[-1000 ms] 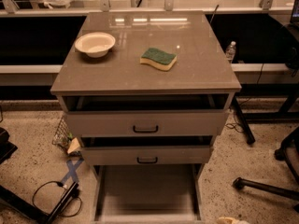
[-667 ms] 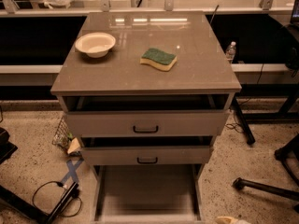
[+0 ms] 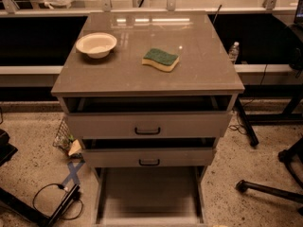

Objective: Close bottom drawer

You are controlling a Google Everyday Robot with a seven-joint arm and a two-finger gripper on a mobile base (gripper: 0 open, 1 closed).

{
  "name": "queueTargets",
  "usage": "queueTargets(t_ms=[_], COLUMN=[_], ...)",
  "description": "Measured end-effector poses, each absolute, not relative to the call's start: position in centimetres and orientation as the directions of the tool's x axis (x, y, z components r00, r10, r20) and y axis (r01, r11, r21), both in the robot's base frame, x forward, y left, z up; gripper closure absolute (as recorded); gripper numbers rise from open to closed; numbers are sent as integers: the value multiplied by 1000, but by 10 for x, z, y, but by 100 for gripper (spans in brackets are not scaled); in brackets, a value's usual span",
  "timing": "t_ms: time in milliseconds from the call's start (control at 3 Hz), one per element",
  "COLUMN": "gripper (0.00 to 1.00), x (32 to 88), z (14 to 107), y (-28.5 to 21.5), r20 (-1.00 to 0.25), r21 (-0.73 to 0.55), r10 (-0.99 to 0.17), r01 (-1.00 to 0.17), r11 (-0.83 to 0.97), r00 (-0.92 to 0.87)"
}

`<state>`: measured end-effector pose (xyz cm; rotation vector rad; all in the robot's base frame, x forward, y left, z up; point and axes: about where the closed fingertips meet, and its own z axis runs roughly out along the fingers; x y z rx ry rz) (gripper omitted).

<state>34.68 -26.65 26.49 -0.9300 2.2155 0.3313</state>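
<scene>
We see no drawer moved since before: the bottom drawer (image 3: 149, 193) still juts far out beneath the two upper drawers (image 3: 147, 125). The tool is outside our view, so we cannot tell its grip.

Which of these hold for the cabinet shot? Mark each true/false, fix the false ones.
1. The bottom drawer is pulled far out. True.
2. The sponge lies inside the top drawer. False: the sponge lies on the cabinet top.
3. The bowl sits on the cabinet top, on the picture's left of the sponge and apart from it. True.
4. The gripper is holding the bottom drawer. False: the gripper is not in view, and nothing touches the drawer.
5. The two upper drawers are fully shut. False: the top drawer and the middle drawer both stand slightly open, with a dark gap above each front.
</scene>
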Motion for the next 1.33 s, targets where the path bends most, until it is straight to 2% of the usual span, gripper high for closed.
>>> queueTargets(t_ms=[667,1333], gripper=[100,100], x=[327,349], z=[172,160], y=[-259,-226], r20=[-706,-746], r21=[61,64], r10=[-473,-475], r01=[-711,-760], r11=[701,647], r00=[-527,-467])
